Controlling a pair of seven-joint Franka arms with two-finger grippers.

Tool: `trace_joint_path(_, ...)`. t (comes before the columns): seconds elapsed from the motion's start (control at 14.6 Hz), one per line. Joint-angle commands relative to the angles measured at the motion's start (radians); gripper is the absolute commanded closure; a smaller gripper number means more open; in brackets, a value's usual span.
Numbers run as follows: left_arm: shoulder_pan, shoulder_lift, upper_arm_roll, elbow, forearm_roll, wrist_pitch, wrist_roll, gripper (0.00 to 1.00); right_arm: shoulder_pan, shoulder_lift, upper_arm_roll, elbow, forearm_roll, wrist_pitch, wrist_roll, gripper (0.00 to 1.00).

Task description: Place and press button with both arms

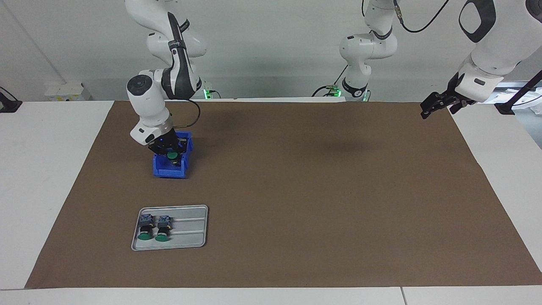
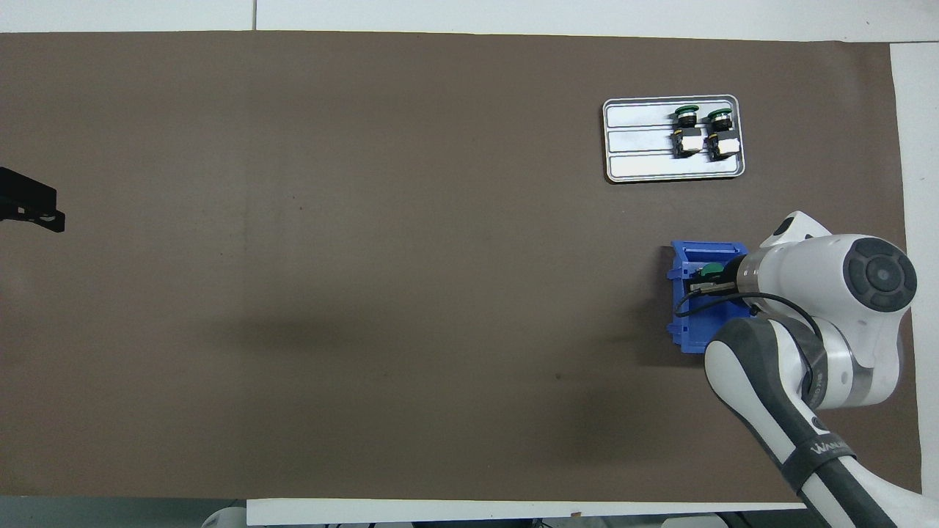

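Gripping a button [image 1: 171, 155] in the blue bin [image 1: 170, 168] at left-centre of the facing view, the right gripper [image 1: 168, 149] is pinching it w/ fingers partly open; green cap is showing just under the jaws. Whether the button is clear of the bin's rim or already lowered past it is hard to judge from this angle, prob. below it.

Sitting below that, lower left of the frame, the metal tray [image 1: 190, 228] is holding two more buttons [image 1: 153, 228] side by side, w/ free space next to them.

Step in hand, as I read it: placing into bin, release not yet finished. Next move is calling for letting go of the button, then a lift clear of the bin wall.

Waiting at the upper right of the frame, the left gripper [image 1: 438, 103] is hanging above the mat's [image 1: 322, 190] corner, fingers spread.

Writing: a small word is showing on the right arm's dark band in the overhead view, lower right, but isn't readable.
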Motion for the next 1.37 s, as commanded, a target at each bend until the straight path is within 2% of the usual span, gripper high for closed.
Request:
trace_joint_path(0.0, -0.002, -0.016, -0.001, -0.022, 0.000, 0.027, 0.024, 0.00, -0.004, -0.006, 0.004, -0.006, 0.018, 0.004, -0.005, 0.60)
trace_joint_path(0.27, -0.013, -0.018, -0.001, -0.029, 0.000, 0.026, 0.036, 0.00, -0.009, -0.025, 0.004, 0.031, 0.013, -0.078, -0.010, 0.52)
trace_joint_path(0.41, -0.011, -0.018, -0.001, -0.031, 0.000, 0.027, 0.053, 0.00, -0.015, -0.054, 0.002, 0.092, 0.008, -0.187, -0.021, 0.51)
trace_joint_path(0.55, -0.010, -0.018, -0.001, -0.029, 0.000, 0.029, 0.053, 0.00, -0.027, -0.071, 0.002, 0.178, 0.007, -0.308, -0.025, 0.42)
trace_joint_path(0.69, -0.011, -0.018, 0.001, -0.029, 0.000, 0.029, 0.053, 0.00, -0.029, -0.080, 0.002, 0.288, 0.008, -0.442, -0.030, 0.26)
trace_joint_path(0.75, -0.013, -0.018, 0.001, -0.029, 0.000, 0.029, 0.053, 0.00, -0.030, -0.080, 0.002, 0.360, 0.008, -0.523, -0.030, 0.10)
trace_joint_path(0.82, -0.013, -0.016, 0.001, -0.029, 0.000, 0.029, 0.050, 0.00, -0.038, -0.077, 0.001, 0.434, 0.008, -0.598, -0.032, 0.00)
trace_joint_path(1.03, -0.011, -0.016, 0.002, -0.029, 0.000, 0.029, 0.045, 0.00, -0.073, -0.042, 0.001, 0.668, 0.007, -0.807, -0.032, 0.00)
trace_joint_path(1.17, -0.002, -0.018, 0.004, -0.031, 0.000, 0.021, 0.044, 0.00, -0.085, 0.015, -0.001, 0.826, 0.011, -0.936, -0.029, 0.00)
trace_joint_path(1.24, 0.001, -0.018, 0.005, -0.029, 0.000, 0.024, 0.044, 0.00, -0.100, 0.053, -0.001, 0.900, 0.008, -0.976, -0.027, 0.00)
trace_joint_path(1.3, 0.001, -0.018, 0.007, -0.031, 0.000, 0.024, 0.044, 0.00, -0.104, 0.069, -0.001, 0.931, 0.002, -0.979, -0.024, 0.00)
